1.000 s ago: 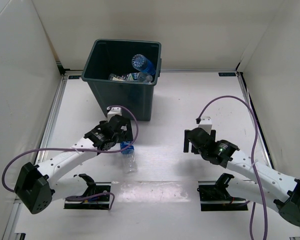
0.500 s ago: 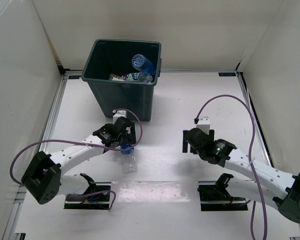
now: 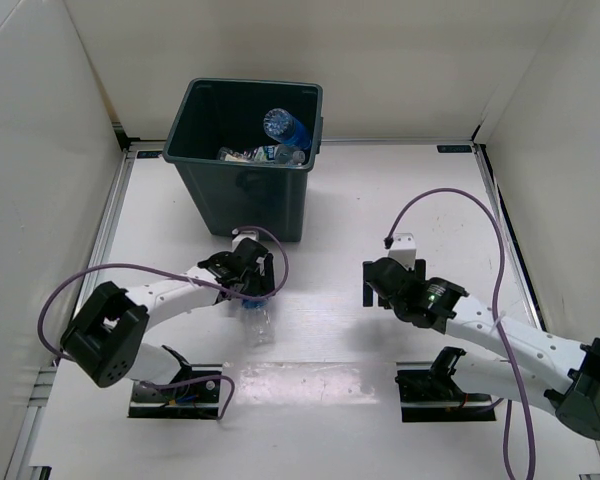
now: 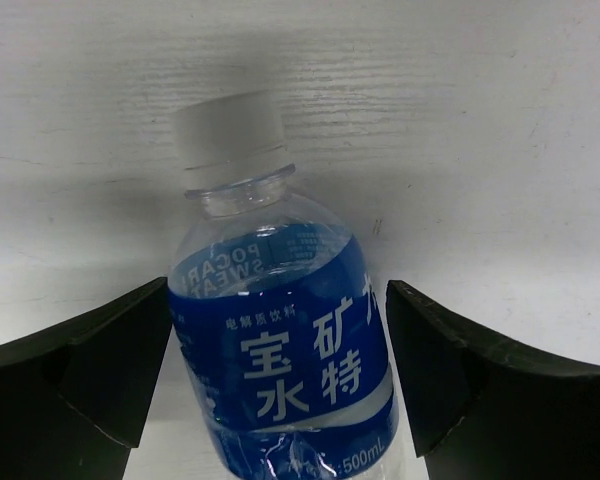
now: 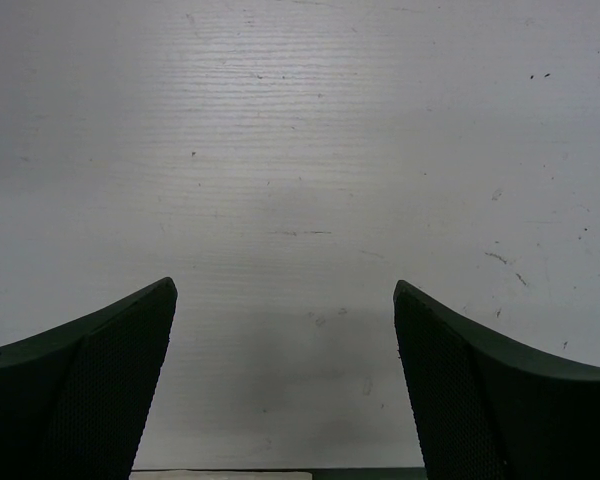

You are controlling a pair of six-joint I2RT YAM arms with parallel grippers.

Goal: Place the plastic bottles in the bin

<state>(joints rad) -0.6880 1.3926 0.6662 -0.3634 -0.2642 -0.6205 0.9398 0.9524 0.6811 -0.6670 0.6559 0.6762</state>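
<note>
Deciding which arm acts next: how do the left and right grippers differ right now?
The left gripper straddles a blue-labelled bottle lying on the table; the right gripper has only bare table between its fingers. The left sits nearer the bin. Both have wide-spread jaws.

Bin (image 3: 248, 205) sits at the back of the tabletop (image 3: 400, 190), just left of centre, several bottles (image 3: 284, 130) inside it. One bottle (image 3: 259, 322) lies flat on the tabletop, just in front of the bin and slightly right of its centre. Left claw (image 3: 254, 287) is over that bottle's far end, one fingertip (image 4: 130, 340) on each side, cap pointing away from the wrist. Right claw (image 3: 378, 285) is well apart to the right, over bare tabletop, about level with the left one.
</note>
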